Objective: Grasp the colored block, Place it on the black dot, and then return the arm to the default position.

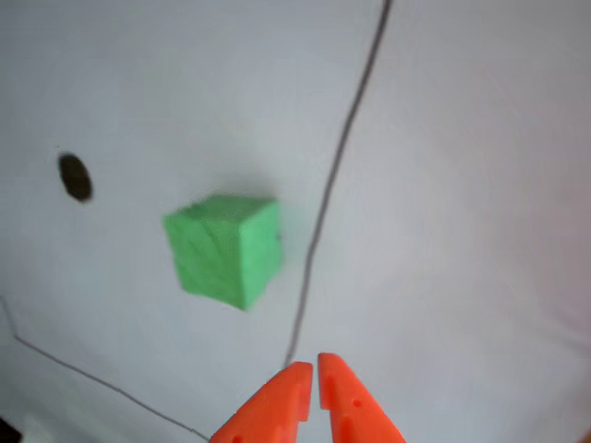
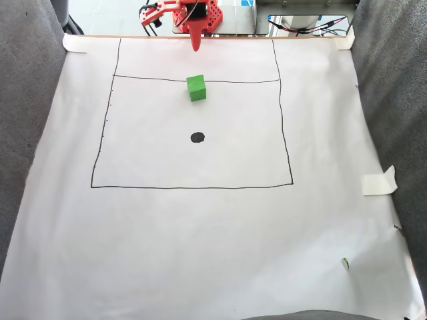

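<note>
The colored block [image 2: 196, 87] is a bright green foam cube resting on the white sheet, just below the upper drawn line; in the other view the colored block [image 1: 224, 247] lies mid-frame. The black dot [image 2: 197, 137] sits lower on the sheet, well apart from the cube, and the black dot [image 1: 75, 177] shows at the left in the other view. My orange gripper [image 2: 195, 47] hangs at the sheet's top edge, above the cube. In the other view the gripper [image 1: 315, 371] points up from the bottom edge, fingertips nearly touching, holding nothing.
A thin drawn rectangle [image 2: 281, 120] frames the work area on the white paper. Grey fabric [image 2: 27, 100] flanks both sides. A piece of tape [image 2: 380, 181] sticks at the right edge. The arm's base and cables [image 2: 300, 23] are along the top.
</note>
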You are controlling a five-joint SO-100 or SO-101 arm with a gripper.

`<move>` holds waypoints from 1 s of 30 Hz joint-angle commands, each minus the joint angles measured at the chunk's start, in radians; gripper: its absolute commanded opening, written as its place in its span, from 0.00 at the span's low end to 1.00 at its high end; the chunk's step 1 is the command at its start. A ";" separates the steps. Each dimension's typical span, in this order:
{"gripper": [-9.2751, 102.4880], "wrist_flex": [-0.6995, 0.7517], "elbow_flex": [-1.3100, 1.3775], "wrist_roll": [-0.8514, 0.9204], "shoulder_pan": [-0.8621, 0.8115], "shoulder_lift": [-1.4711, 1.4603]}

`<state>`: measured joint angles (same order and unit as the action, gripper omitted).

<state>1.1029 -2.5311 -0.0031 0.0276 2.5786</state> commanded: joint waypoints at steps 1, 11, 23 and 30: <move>0.08 -0.089 0.095 -0.020 0.006 -0.107; 0.08 -0.114 0.357 -0.044 0.002 -0.477; 0.08 0.196 0.739 -0.107 0.031 -0.723; 0.08 0.169 0.810 -0.133 0.011 -0.830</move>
<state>1.2901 -1.7717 -0.1319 0.0506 1.7426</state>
